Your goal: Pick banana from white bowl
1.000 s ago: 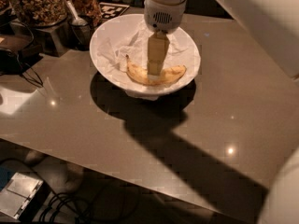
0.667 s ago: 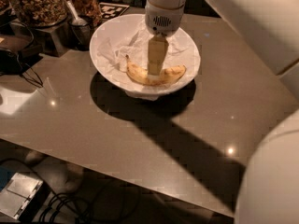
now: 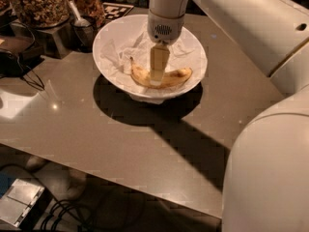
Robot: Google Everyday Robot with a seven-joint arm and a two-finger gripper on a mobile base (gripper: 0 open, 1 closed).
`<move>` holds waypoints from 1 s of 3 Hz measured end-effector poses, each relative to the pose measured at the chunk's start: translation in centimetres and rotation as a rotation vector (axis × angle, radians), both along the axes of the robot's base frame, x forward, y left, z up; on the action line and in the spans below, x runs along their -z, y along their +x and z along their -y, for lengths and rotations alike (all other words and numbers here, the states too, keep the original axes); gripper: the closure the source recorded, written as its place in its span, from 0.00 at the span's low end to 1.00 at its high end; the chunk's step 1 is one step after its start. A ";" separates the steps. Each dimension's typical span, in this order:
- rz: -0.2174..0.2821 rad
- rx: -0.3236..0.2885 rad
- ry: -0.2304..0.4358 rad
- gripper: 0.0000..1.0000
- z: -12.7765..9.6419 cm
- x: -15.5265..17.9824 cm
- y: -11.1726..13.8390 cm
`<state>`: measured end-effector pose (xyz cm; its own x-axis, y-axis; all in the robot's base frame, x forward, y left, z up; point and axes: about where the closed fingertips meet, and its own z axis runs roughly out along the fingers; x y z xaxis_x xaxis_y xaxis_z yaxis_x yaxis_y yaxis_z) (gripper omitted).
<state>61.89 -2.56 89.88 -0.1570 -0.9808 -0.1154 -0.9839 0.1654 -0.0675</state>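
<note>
The banana (image 3: 179,75), yellow with brown speckles, lies curved in the front part of the white bowl (image 3: 103,38), on crumpled white paper (image 3: 126,50). The bowl stands at the back middle of the grey table (image 3: 96,129). My gripper (image 3: 157,81) hangs straight down from the white wrist (image 3: 166,13) into the bowl. Its tip is at the middle of the banana and hides that part. The banana's two ends show on either side of it.
Glass jars of nuts (image 3: 38,4) and a metal cup with a spoon (image 3: 83,25) stand at the back left, close to the bowl. A dark device with cables (image 3: 14,62) lies at the left edge. My white arm (image 3: 270,168) fills the right side.
The gripper has moved lower, toward the middle of the banana, and banana and bowl have not moved. The near part of my arm now fills more of the lower right.
</note>
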 end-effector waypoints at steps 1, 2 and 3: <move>-0.038 -0.015 -0.006 0.25 -0.6 1.9 -0.3; -0.070 -0.027 -0.024 0.26 -0.8 3.7 -0.5; -0.086 -0.045 -0.047 0.26 -0.7 5.0 -0.5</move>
<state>61.42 -1.89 84.84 -0.1205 -0.9911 -0.0570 -0.9927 0.1200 0.0113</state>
